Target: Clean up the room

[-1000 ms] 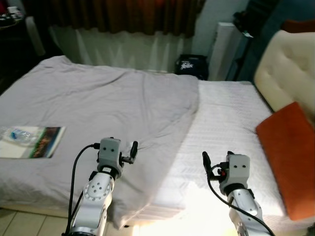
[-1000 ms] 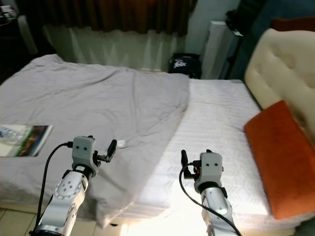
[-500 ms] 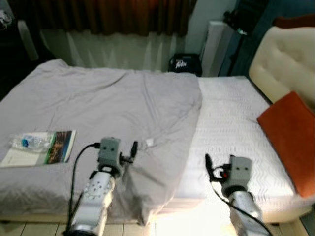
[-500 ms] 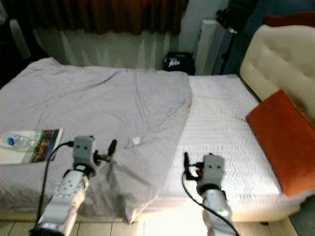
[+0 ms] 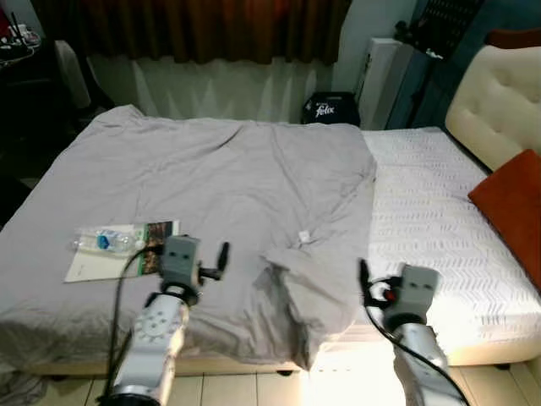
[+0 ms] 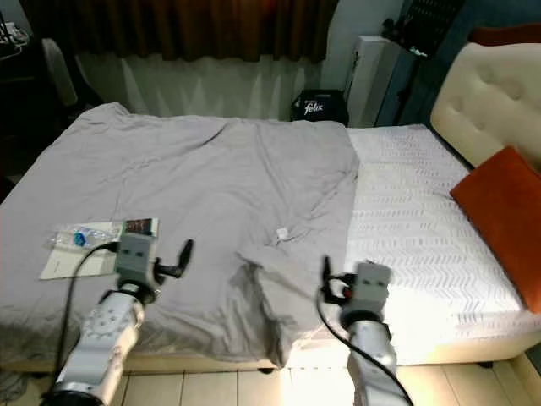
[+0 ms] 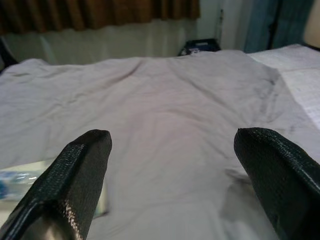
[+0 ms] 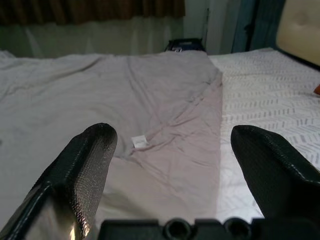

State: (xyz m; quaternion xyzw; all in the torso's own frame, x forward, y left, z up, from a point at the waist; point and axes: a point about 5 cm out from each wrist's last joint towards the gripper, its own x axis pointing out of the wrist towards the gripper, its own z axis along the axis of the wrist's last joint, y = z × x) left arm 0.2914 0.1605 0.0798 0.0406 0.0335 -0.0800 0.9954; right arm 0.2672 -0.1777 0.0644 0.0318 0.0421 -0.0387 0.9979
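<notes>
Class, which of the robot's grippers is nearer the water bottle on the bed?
Left. The left gripper hovers just right of the water bottle; the right gripper is farther right, near the bed's white side.

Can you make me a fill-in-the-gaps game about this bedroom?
1. The water bottle lies on top of a ____.
2. The pillow by the headboard is coloured ____.
3. The blanket covering much of the bed is coloured ____.
4. The left gripper has its fingers ____.

Missing words: booklet; orange; grey; open
</notes>
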